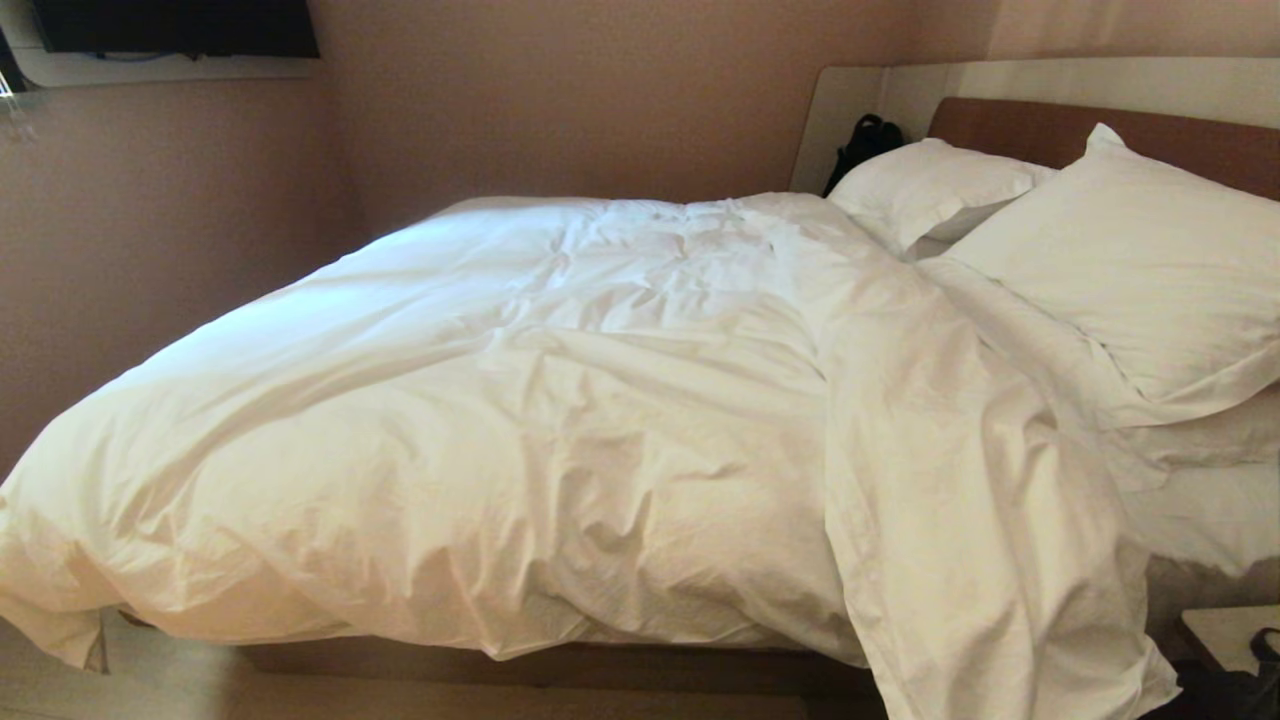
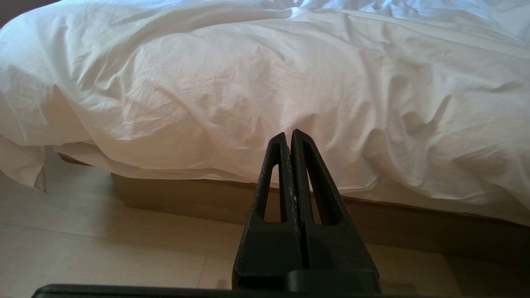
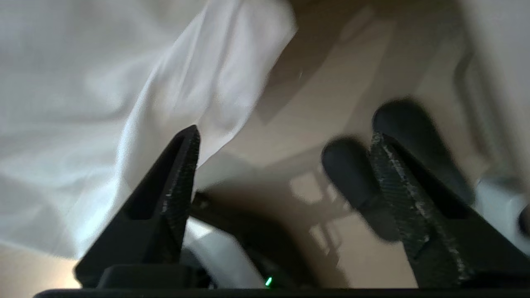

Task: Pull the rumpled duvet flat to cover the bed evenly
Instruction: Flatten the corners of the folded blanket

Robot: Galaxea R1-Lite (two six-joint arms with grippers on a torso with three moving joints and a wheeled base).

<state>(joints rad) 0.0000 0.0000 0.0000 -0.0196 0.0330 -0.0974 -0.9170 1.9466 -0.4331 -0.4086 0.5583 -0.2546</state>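
The white, puffy duvet lies wrinkled over the bed. A long fold of it runs from the pillows down over the near side, toward the floor. Of my arms, only the right gripper's fingers show in the head view. My left gripper is shut and empty, held low above the floor and pointing at the duvet overhanging the brown bed base. My right gripper is open with nothing between its fingers. A hanging edge of the duvet lies just beyond one fingertip, apart from it.
Two white pillows rest against the brown headboard, with a black bag behind them. A nightstand corner stands at the near right. Two dark rounded shapes sit on the floor by my right fingers. Walls close in the bed's far side.
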